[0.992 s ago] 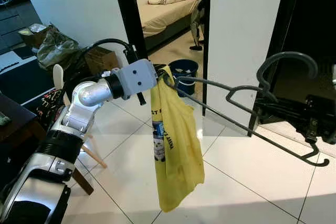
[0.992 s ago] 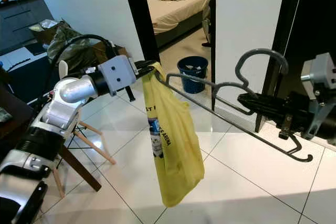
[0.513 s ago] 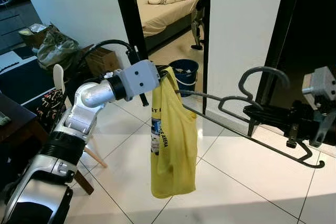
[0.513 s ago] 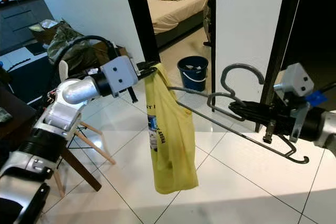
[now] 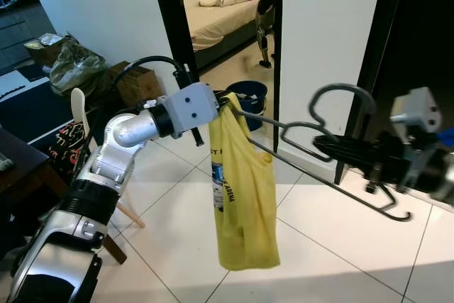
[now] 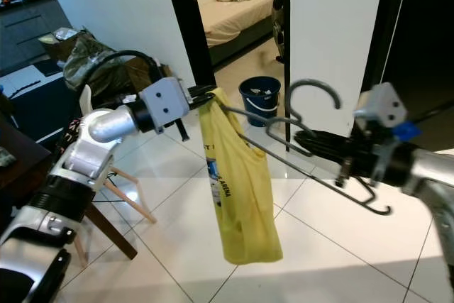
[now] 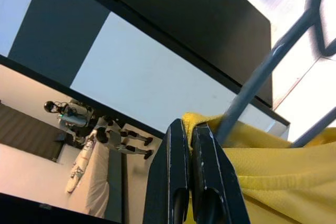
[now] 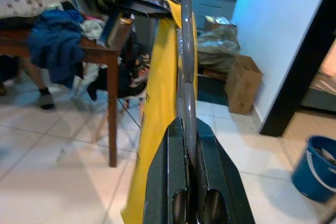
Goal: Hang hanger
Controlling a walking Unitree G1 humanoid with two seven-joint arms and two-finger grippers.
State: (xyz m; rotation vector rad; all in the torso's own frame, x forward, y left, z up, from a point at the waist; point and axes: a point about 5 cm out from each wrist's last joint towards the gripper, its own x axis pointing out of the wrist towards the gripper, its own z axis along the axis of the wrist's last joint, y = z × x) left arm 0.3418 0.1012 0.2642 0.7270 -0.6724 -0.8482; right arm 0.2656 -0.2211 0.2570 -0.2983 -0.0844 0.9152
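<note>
Left eye view: bucket [image 5: 250, 94] behind hanger [image 5: 312, 150].

The left arm [image 5: 113, 168] reaches up and forward, elbow bent, its wrist turned inward at chest height. The left gripper [image 5: 225, 103] has its jaws pressed together on yellow cloth. The right arm [image 6: 425, 175] stretches across from the right, and the right gripper [image 6: 323, 143] has its jaws clamped on a grey bar.
</note>
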